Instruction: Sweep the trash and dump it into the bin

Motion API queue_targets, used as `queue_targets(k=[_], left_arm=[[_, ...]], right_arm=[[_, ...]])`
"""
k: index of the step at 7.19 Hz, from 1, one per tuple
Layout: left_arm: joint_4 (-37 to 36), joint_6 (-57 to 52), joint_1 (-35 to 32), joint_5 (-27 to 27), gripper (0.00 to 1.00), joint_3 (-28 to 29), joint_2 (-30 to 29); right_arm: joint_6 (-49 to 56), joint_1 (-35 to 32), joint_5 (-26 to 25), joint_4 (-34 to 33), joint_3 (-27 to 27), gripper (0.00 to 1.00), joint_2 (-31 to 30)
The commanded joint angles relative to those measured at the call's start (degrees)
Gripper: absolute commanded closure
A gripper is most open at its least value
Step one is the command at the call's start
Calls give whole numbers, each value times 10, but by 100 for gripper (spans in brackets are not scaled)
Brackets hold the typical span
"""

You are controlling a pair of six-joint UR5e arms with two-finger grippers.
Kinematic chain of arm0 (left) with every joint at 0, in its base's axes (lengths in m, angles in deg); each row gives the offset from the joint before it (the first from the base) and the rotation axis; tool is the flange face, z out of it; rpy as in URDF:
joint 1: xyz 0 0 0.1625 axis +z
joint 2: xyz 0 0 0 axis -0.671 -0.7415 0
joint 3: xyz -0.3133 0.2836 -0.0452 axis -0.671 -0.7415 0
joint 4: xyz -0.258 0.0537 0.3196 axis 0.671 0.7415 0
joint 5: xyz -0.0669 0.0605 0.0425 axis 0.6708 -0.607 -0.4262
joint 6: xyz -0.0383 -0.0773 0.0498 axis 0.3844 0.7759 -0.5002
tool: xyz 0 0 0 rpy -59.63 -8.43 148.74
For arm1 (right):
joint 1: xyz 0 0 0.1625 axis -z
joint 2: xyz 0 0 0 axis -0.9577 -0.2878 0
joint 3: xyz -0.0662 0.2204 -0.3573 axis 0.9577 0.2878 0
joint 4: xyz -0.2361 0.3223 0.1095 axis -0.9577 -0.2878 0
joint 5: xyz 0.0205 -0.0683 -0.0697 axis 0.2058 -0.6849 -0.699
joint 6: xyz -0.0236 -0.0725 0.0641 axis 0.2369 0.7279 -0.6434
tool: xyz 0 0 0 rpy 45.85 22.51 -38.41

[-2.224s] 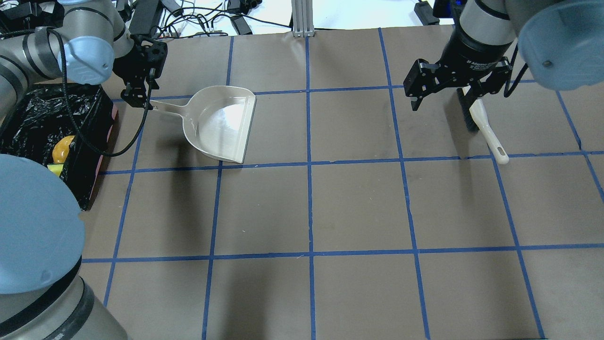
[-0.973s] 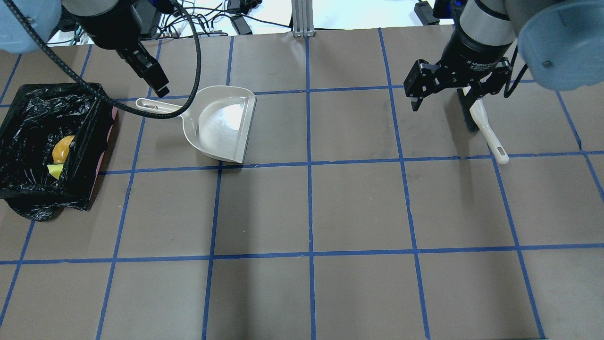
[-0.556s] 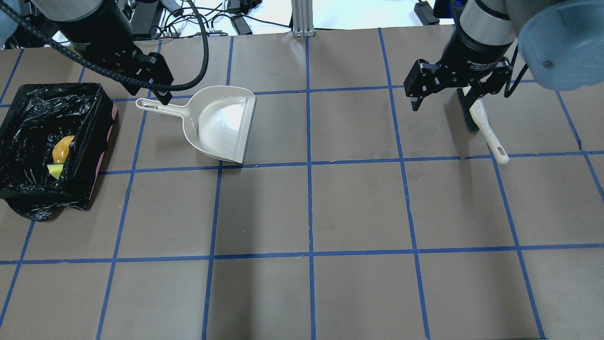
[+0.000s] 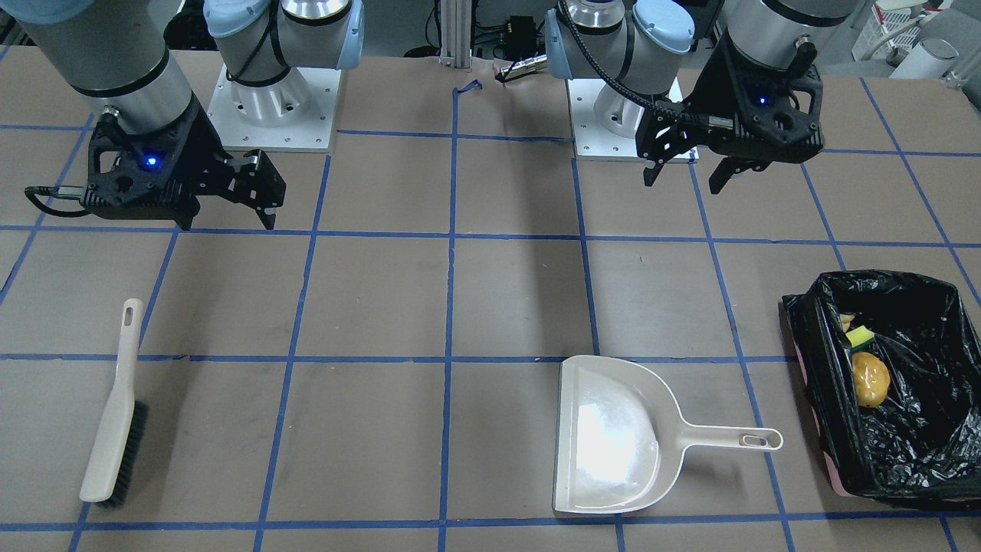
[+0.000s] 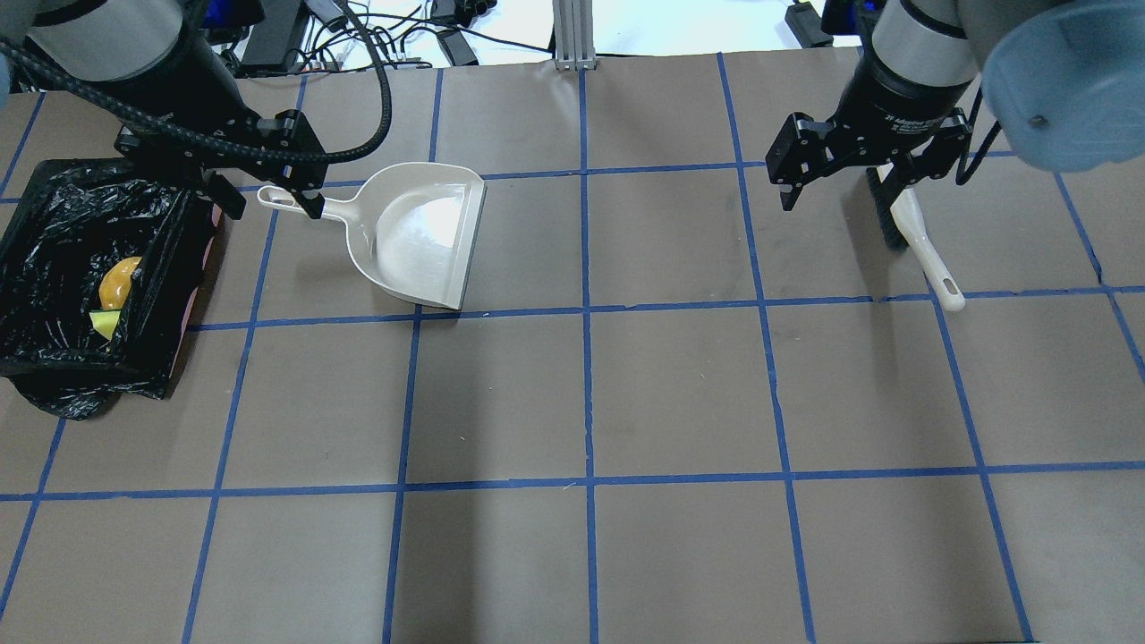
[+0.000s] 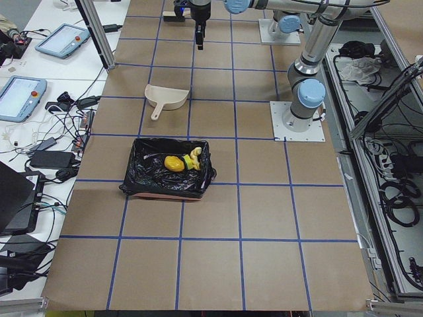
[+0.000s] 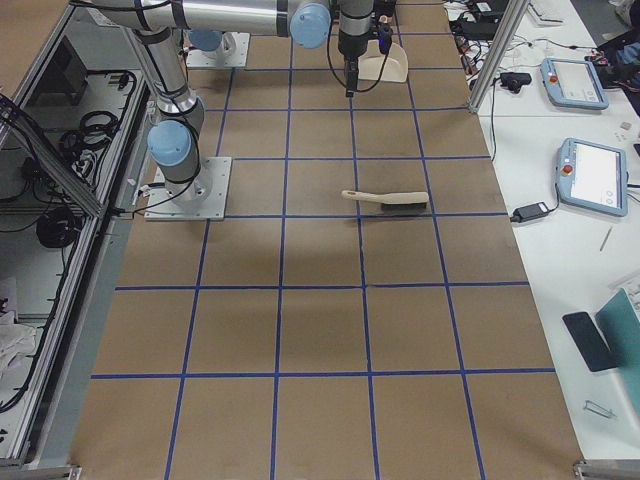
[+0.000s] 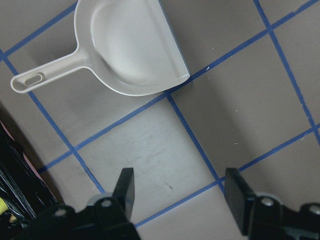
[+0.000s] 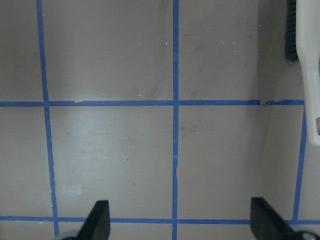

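The bin [image 5: 54, 215] stands at the table's left edge, pink-sided and lined with a black bag. Inside it lie the trash pieces: a yellow-brown potato [image 5: 116, 282] and a yellow-green sponge wedge [image 5: 105, 322], also seen as the potato [image 4: 871, 379] and the sponge [image 4: 860, 335]. The melon rind is not clearly visible. My left gripper [image 5: 271, 204] hangs open and empty, high above the table on my side of the beige dustpan. The dustpan lies flat and empty on the table. My right gripper [image 5: 859, 183] is open, raised beside the brush [image 5: 912, 233].
Blue tape lines divide the brown table into squares. The brush [image 4: 115, 414] lies flat at the table's right side. Cables and devices [image 5: 376, 36] crowd the far edge. Both arm bases [image 4: 272, 107] stand on the robot's side.
My left gripper has left the dustpan handle, risen and turned, and now hovers open on my side of the dustpan. The dustpan, brush and right arm have stayed put.
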Motion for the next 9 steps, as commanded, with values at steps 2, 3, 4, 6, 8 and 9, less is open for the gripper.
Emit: queue_targets(k=[2,3,4,6,8,9], left_arm=[[-17,37,0,-2,11,-7,4],[-18,35,0,-2,11,-8,5],[-19,30,0,-2,11,-8,4],[-28,29,0,-2,10,-8,4],[-30,29,0,-2,9,-9,4],[-32,29,0,-2,9,-9,4]], right_arm=[[0,1,-1,0,0,0,0],[0,0,-1,0,0,0,-1],[0,1,-1,0,0,0,0],[0,1,-1,0,0,0,-1],[0,1,-1,1,0,0,-1],[0,1,-2,1,0,0,-1]])
